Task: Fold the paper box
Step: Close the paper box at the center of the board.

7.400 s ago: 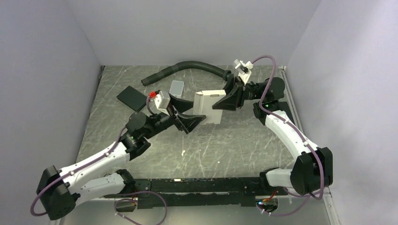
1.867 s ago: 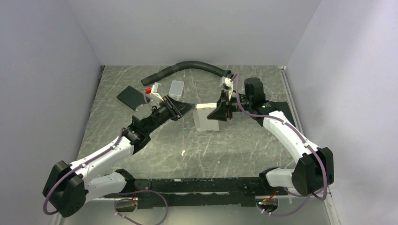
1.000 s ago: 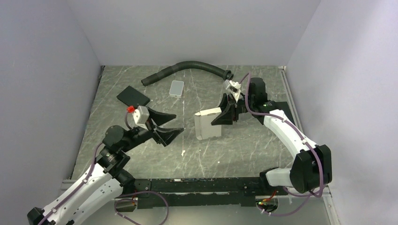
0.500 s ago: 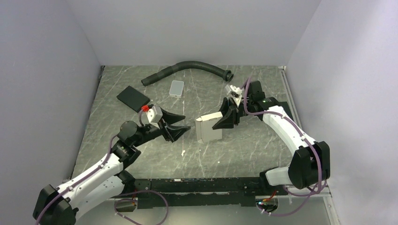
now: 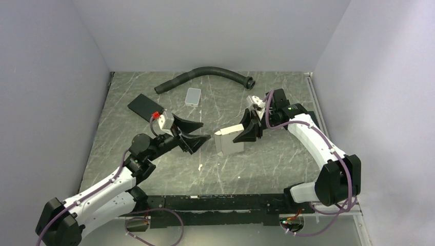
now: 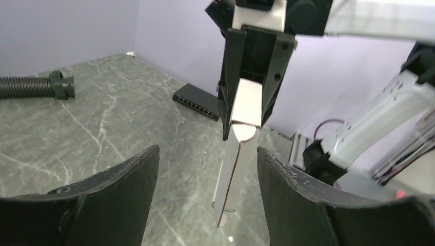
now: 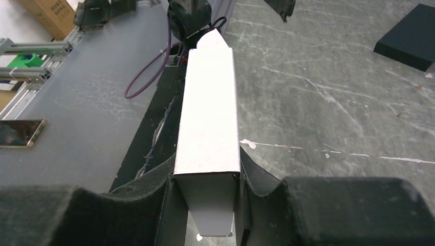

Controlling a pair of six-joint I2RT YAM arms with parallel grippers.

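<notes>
Grey marbled bench (image 5: 256,164), walled in. On the near side of the black hose (image 5: 205,74), your right tool (image 5: 245,132) is clamped on the paper box (image 5: 229,143). Your left tool (image 5: 197,132) is there too, spread apart and empty. You're likely closing an end flap, so line up carefully.

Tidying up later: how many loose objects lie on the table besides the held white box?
4: a black hose along the back, a grey tile just before it, a black pad back left, and a black ported box by the right wall. More may be hidden.
</notes>
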